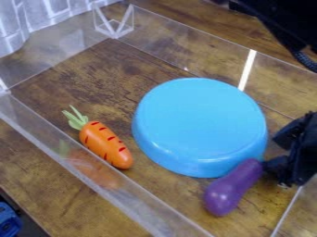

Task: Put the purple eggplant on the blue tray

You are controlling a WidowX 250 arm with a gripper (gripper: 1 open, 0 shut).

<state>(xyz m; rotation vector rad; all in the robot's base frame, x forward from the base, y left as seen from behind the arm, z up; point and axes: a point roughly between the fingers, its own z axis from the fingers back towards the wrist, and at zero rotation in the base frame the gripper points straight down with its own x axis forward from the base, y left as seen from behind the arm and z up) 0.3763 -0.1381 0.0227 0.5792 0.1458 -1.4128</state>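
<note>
Far left, a clear plastic wall (50, 56) borders the wooden table (124, 88). Near left of centre lies the carrot (104, 143), orange with dark stripes, green top pointing to the far left, lying flat on the wood close to the near wall. At centre sits the tray (198, 125), round and light blue, resting on the table, close to the carrot. Just near and right of the tray lies the eggplant (234, 187), purple and glossy, tilted so that its far end points toward the right; it lies on the table, outside the tray, close to the tray's rim. At the right edge stands the gripper (294, 157), black, only partly in frame, at the eggplant's far end; contact cannot be confirmed, and whether its claw is wide or narrow cannot be told
</note>
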